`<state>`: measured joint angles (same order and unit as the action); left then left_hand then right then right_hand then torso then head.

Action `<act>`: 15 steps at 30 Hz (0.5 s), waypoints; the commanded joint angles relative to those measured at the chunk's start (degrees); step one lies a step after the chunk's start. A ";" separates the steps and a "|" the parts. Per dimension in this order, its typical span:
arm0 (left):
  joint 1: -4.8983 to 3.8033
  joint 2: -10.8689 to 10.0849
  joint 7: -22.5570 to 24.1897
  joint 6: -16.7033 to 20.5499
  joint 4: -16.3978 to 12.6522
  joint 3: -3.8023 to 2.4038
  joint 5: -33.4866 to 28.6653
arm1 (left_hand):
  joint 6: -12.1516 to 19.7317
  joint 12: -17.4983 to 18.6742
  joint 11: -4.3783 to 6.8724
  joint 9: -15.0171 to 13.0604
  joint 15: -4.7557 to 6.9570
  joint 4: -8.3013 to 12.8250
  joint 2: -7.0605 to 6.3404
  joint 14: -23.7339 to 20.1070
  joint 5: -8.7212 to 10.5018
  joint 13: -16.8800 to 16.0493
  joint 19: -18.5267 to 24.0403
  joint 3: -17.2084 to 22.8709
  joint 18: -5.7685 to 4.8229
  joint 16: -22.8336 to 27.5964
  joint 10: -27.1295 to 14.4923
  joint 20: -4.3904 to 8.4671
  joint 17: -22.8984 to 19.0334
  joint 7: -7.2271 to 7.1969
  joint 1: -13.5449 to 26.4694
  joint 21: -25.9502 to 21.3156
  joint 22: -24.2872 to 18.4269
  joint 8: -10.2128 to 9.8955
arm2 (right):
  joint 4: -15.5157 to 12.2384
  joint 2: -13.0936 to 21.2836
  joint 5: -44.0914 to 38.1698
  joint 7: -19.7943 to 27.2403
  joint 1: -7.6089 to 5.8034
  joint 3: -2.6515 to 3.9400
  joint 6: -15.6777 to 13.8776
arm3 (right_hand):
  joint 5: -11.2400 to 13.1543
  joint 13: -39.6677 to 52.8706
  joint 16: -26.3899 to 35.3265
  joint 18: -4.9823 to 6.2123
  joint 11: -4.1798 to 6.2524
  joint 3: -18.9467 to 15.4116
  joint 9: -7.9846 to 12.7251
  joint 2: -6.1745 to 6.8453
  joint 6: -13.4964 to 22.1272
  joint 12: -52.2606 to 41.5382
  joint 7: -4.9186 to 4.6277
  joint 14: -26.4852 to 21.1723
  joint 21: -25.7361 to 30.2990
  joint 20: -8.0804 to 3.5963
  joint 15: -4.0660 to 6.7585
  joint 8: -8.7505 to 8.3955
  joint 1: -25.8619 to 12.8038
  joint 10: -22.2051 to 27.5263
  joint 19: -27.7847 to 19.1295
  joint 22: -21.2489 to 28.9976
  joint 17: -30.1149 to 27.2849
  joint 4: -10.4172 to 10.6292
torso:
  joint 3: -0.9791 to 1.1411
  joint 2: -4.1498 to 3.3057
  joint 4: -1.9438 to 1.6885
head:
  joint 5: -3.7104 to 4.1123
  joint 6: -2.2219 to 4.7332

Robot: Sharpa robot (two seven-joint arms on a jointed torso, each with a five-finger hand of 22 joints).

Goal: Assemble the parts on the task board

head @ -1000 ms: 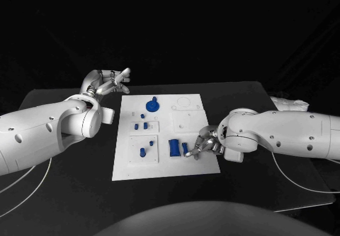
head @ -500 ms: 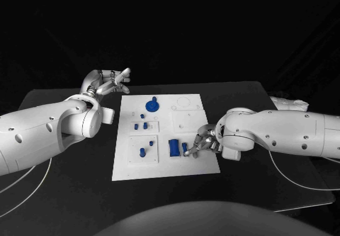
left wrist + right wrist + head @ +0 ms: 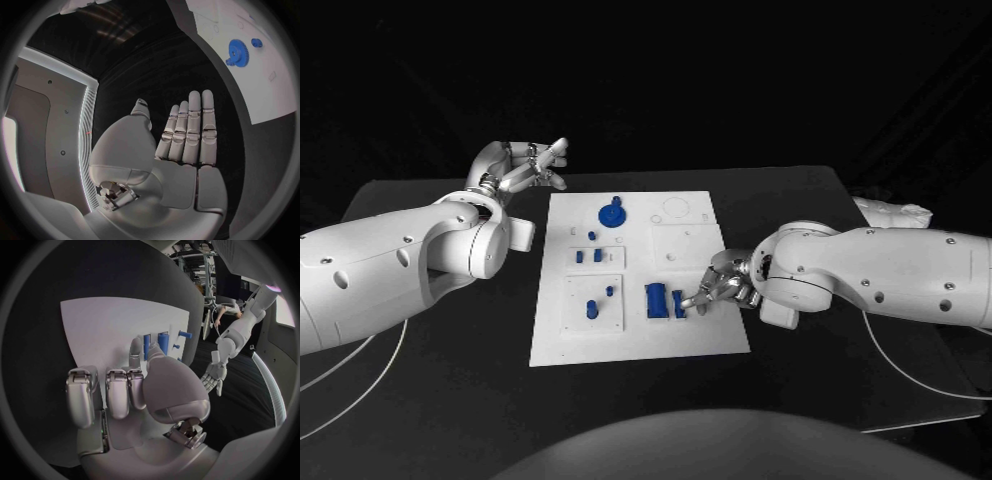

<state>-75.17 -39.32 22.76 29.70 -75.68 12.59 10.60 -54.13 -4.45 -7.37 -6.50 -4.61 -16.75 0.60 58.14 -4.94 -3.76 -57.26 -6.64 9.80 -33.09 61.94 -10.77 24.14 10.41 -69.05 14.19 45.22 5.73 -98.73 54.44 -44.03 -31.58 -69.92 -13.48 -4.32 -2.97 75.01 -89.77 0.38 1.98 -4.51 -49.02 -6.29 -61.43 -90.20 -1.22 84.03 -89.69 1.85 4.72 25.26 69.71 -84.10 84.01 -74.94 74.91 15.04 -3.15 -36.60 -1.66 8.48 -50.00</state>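
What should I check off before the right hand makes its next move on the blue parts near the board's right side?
1. Right hand at the narrow blue part: ok, its fingertips are at the part on the white board.
2. Firm hold on that part: cannot tell, the thumb hides the contact in the right wrist view.
3. Neighbouring blue block lying flat beside it: ok, close, so it may be bumped.
4. Left hand out of the way: ok, open off the board's far left corner.
5. Blue gear undisturbed at the far end: ok.

Dim surroundings, bright board, warped fisheye edges
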 commanded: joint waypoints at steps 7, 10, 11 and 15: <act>0.65 -0.68 3.49 2.22 -1.55 -0.03 -0.97 | 0.67 -0.27 -0.17 0.01 0.01 0.02 0.80 0.02 -0.26 0.06 -0.36 -0.61 0.63 -0.17 -0.41 -0.09 -0.23 0.00 -0.14 -0.45 -0.23 -0.37 | -0.37 1.18 20.76 35.38 -0.42 0.08 -23.94 | -4.14 14.99 4.41 3.24 -3.74 -0.69 1.93 -0.26 10.36 0.20 -4.35 1.19 15.05 2.26 -3.25 -5.80 2.17 -5.90 -4.69 -8.97 7.44 -0.04 | 0.07 0.02 0.24 | -0.85 0.00; 1.57 -1.32 5.71 3.69 -2.65 -0.03 -2.60 | 1.41 -0.05 -0.46 0.19 -0.34 0.06 1.01 -1.13 -0.25 0.11 0.23 -1.14 0.53 0.12 -0.95 -0.32 -0.56 0.26 -0.56 -1.24 -0.68 -0.50 | 1.39 -0.49 29.13 44.10 -0.16 0.19 -23.98 | -5.78 3.41 34.47 8.66 -7.01 -1.25 7.01 -1.18 16.19 15.97 -7.52 -29.37 56.01 5.64 -6.26 -10.43 2.63 17.51 -32.72 9.56 -24.61 1.05 | 0.23 0.18 0.50 | -1.43 0.00; 2.03 -1.70 6.91 4.32 -3.29 -0.03 -3.41 | 1.79 0.08 -0.62 0.31 -0.57 0.05 1.10 -2.01 -0.25 0.12 0.72 -1.39 0.47 0.33 -1.30 -0.50 -0.77 0.41 -0.77 -1.77 -0.97 -0.43 | 2.34 -1.41 31.32 46.95 -0.03 0.31 -23.47 | -6.22 -8.38 39.71 8.48 -7.58 -2.17 9.08 -0.56 18.10 32.61 -8.59 -33.88 61.30 6.82 -8.02 -11.85 2.32 35.85 -35.21 13.24 -28.33 1.16 | 0.33 0.26 0.75 | -1.93 0.00; 3.03 -2.55 9.86 5.60 -4.96 -0.03 -5.17 | 3.71 0.50 -1.64 0.91 -2.21 0.07 1.19 -8.60 -0.25 0.12 4.62 -2.17 0.01 2.45 -3.63 -1.70 -3.15 1.26 -1.53 -5.28 -2.96 0.16 | 5.16 -4.32 35.74 54.10 0.44 0.87 -21.22 | -7.84 -27.36 53.32 6.85 -13.52 -5.50 14.77 -0.87 24.99 56.22 -9.37 -47.77 75.42 10.41 -13.81 -15.89 -1.55 49.37 -45.02 23.82 -37.65 1.28 | 0.48 0.29 1.15 | -3.20 0.00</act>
<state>-72.37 -41.74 27.22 32.67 -79.85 12.64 8.44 -50.74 -4.14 -8.87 -5.67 -6.58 -16.65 1.66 50.43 -4.99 -3.69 -53.19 -8.53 9.81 -30.98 58.66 -12.30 21.33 11.61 -70.10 9.40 42.53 5.64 -94.36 50.78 -18.01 8.74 -69.64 -12.71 -25.10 -10.64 49.75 -38.28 8.30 -10.66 -9.55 -34.96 -7.23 -37.52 -36.75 -10.56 38.23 -16.04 11.86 -8.26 9.99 69.03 -36.45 40.31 -52.37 38.52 16.35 -2.87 -36.38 -0.95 6.12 -50.00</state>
